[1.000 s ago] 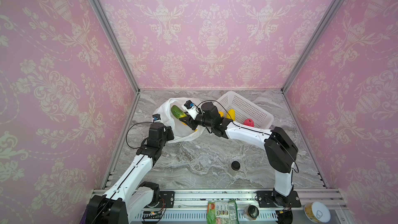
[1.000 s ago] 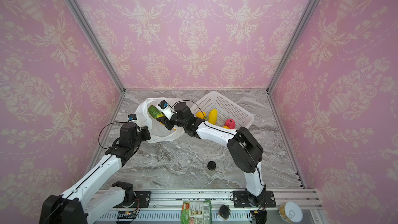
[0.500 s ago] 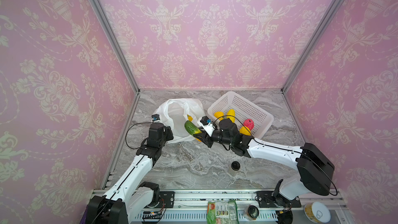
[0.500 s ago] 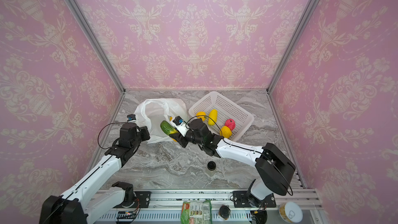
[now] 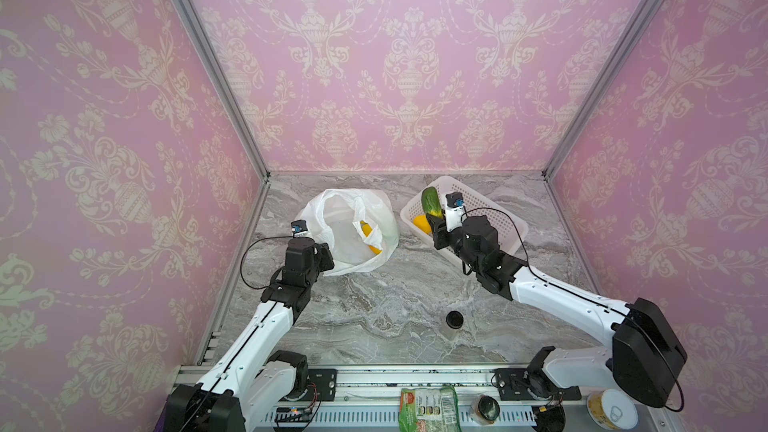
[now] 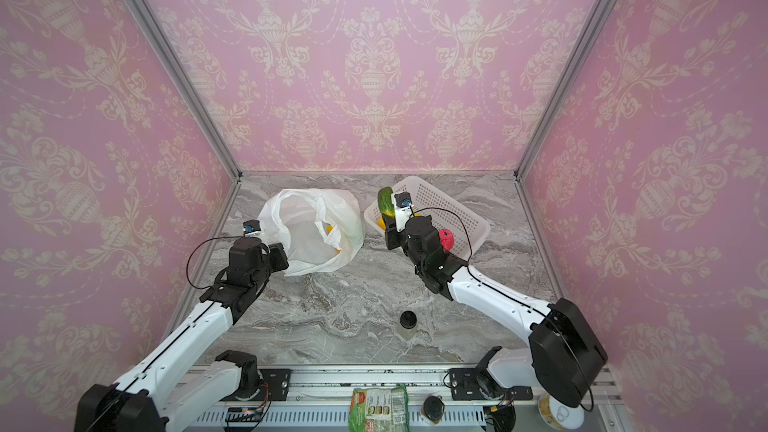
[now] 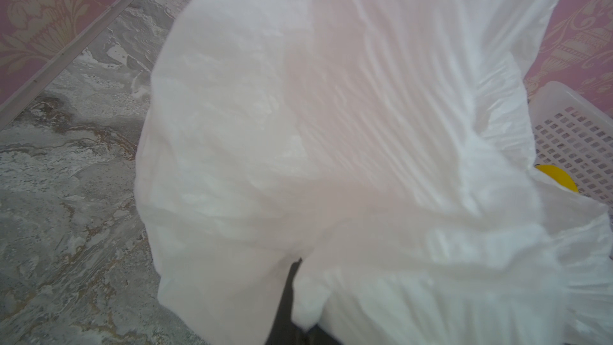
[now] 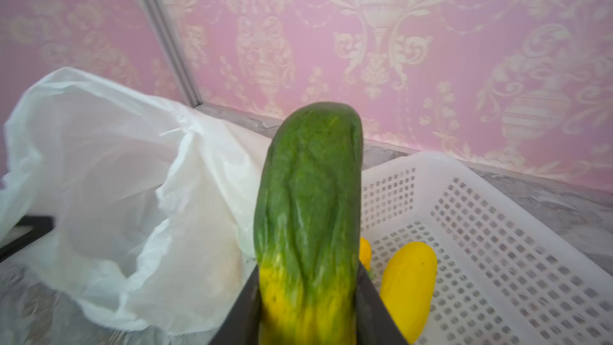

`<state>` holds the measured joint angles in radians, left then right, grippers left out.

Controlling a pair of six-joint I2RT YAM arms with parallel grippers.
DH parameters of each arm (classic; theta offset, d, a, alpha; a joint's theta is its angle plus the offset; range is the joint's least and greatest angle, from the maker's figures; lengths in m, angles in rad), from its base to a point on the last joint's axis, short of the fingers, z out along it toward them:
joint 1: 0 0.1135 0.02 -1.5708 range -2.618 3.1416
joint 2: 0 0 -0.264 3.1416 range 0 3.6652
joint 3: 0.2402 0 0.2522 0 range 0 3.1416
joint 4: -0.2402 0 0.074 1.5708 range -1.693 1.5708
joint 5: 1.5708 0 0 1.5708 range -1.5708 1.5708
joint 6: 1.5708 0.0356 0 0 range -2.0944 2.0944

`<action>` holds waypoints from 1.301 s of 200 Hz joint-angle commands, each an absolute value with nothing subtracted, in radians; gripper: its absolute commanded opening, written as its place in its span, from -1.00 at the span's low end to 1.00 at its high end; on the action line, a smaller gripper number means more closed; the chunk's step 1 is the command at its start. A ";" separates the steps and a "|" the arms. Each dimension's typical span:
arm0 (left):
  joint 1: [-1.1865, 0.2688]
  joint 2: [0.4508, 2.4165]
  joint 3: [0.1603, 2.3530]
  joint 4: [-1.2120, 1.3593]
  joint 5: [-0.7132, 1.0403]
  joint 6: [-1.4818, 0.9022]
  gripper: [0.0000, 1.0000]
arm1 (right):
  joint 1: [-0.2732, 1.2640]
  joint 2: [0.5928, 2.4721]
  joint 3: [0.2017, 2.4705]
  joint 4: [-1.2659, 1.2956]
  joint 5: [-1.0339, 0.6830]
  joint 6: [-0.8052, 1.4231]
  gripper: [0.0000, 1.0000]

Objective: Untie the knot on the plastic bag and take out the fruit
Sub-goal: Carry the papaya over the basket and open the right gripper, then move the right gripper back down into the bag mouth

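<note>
Plastic bag (image 5: pixel 345 218): lay open on the table (image 5: pixel 395 284) beside the basket (image 5: pixel 494 211), a yellow fruit (image 5: pixel 366 231) inside.
Left gripper (image 5: pixel 328 250): pinched closed on the bag's near edge.
Right gripper (image 5: pixel 433 220): clamped a green-yellow fruit (image 5: pixel 429 201) upright over the basket's edge.

A grey marbled counter (image 5: pixel 374 297) is enclosed on three sides by pink damask wallpaper (image 5: pixel 407 56), joined at the corners by aluminium posts (image 5: pixel 208 64). A white perforated basket (image 5: pixel 478 197) is set at an angle near the back right corner. A small clear jar (image 5: pixel 454 320) with a black lid is stood upright near the front edge, well apart from the basket. Along the front frame (image 5: pixel 374 376), a green packet (image 5: pixel 428 407), a dark-lidded jar (image 5: pixel 487 408) and a pull-tab tin (image 5: pixel 613 409) are seen.
</note>
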<state>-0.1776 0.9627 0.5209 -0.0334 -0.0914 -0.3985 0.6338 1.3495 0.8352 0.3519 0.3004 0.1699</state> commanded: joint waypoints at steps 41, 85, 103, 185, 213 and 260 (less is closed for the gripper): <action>-0.170 0.981 0.525 -0.034 -0.078 -0.401 -1.00 | 0.525 1.599 0.921 0.184 0.456 0.414 -0.83; -0.169 0.980 0.529 -0.034 -0.084 -0.398 -1.00 | 0.430 1.770 1.065 0.048 0.318 0.495 -0.32; -0.169 0.980 0.528 -0.032 -0.078 -0.397 -1.00 | 0.426 1.754 1.055 0.071 0.308 0.485 0.38; -0.169 0.977 0.528 -0.029 -0.073 -0.397 -1.00 | 0.737 1.446 0.989 0.202 0.415 0.065 0.62; -0.170 0.976 0.523 -0.026 -0.071 -0.399 -1.00 | 0.962 1.518 1.102 0.131 0.349 -0.168 0.42; -0.169 0.952 0.515 -0.033 -0.065 -0.403 -1.00 | 1.090 1.850 1.438 -0.101 0.250 -0.228 -0.17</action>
